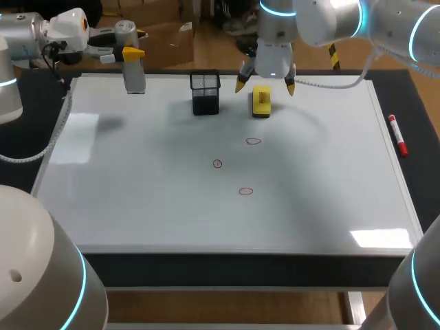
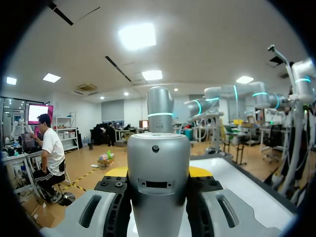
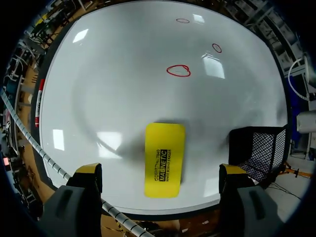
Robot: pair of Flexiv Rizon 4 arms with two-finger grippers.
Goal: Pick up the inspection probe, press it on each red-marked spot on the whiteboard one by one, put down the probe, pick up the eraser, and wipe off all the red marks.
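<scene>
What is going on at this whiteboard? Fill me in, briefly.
The left arm has its jaws shut on the inspection probe, holding it upright at the far left corner of the whiteboard. The right arm hangs over the yellow eraser beside the black mesh holder, with its jaws open to either side and not gripping it. Three red marks in the middle of the board are not yet wiped. A red marker lies off the board's right edge.
</scene>
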